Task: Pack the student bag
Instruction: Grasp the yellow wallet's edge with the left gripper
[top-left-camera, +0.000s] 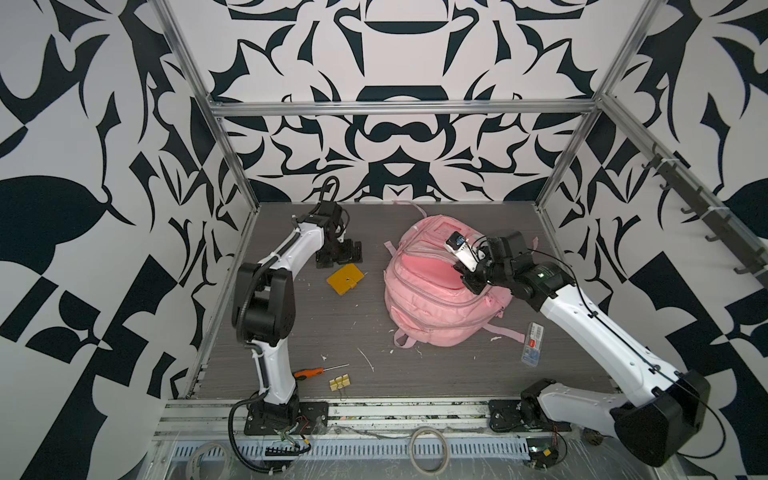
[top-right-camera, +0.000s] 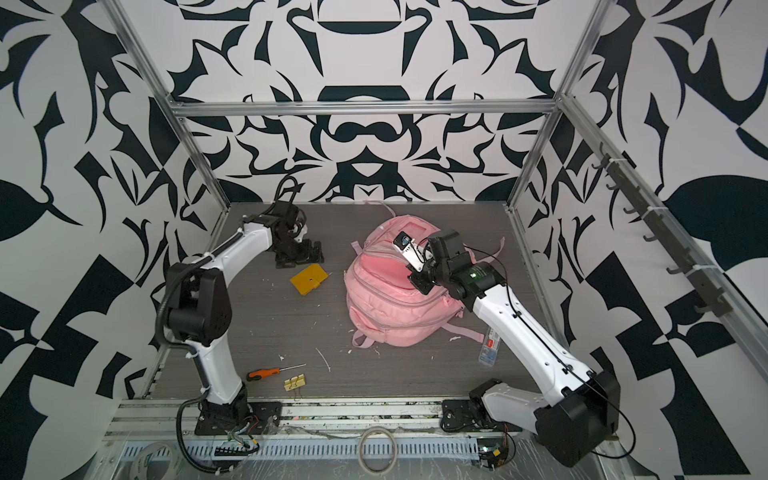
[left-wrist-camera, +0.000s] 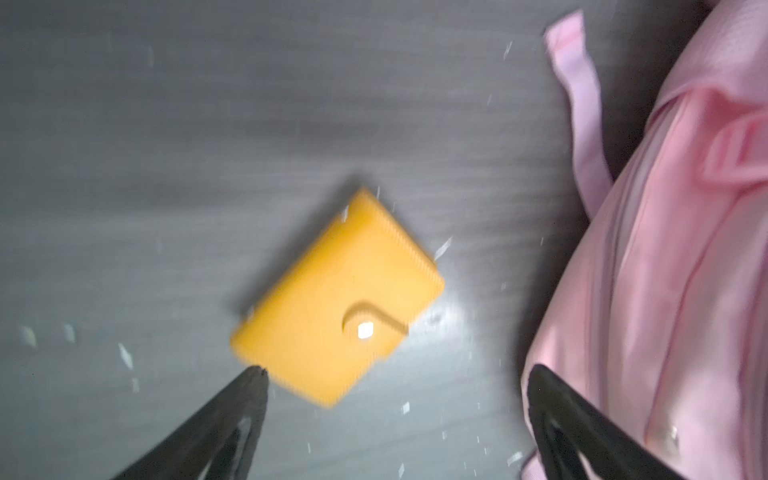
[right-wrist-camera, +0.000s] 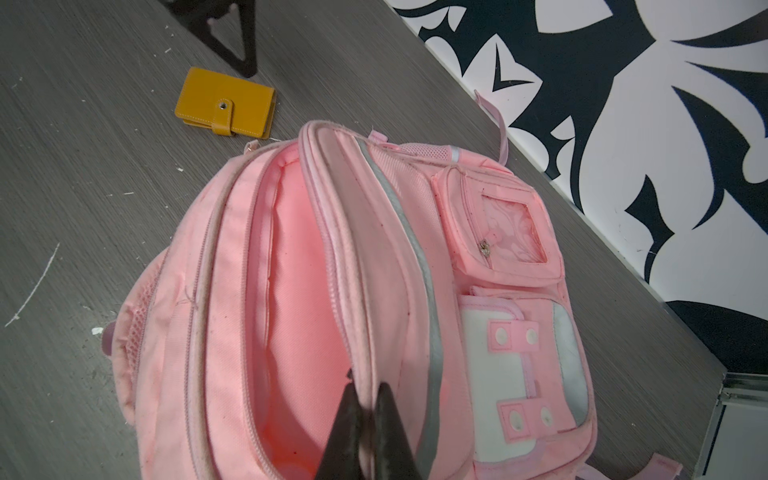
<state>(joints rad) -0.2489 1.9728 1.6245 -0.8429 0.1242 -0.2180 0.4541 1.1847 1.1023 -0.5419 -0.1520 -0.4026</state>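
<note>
Screwdriver with an orange handle lies nearest, at 7 o'clock on the tabletop, with yellow clips just beside it at its 4 o'clock. A small clear pack lies at 4 o'clock, near the right forearm.

Both arms are bolted to the near rail. The left arm rises from its base at 7 o'clock and folds at a bulky black elbow. Its white forearm then runs away toward 11 o'clock, where the wrist bends down. The right arm swings from its base out to an elbow past the 5 o'clock corner. Its long white forearm slants back in toward 11 o'clock and ends over the bag.

The bag lies right of centre, about 2 o'clock, front up, with the main zip open and pink lining showing. Straps trail from it toward 5 o'clock and 12 o'clock. The right pincer is clamped on the zip rim of the open flap, one finger on either side, at the bag's 3 o'clock edge.

Farther off, a yellow wallet, snapped shut, lies flat at 10 o'clock, near the bag but apart from it. At the wallet's 12 o'clock the left pincer points down at the tabletop, fingers spread wide with nothing gripped. Its wrist view is blurred, but no fingertip touches the wallet's corner.
</note>
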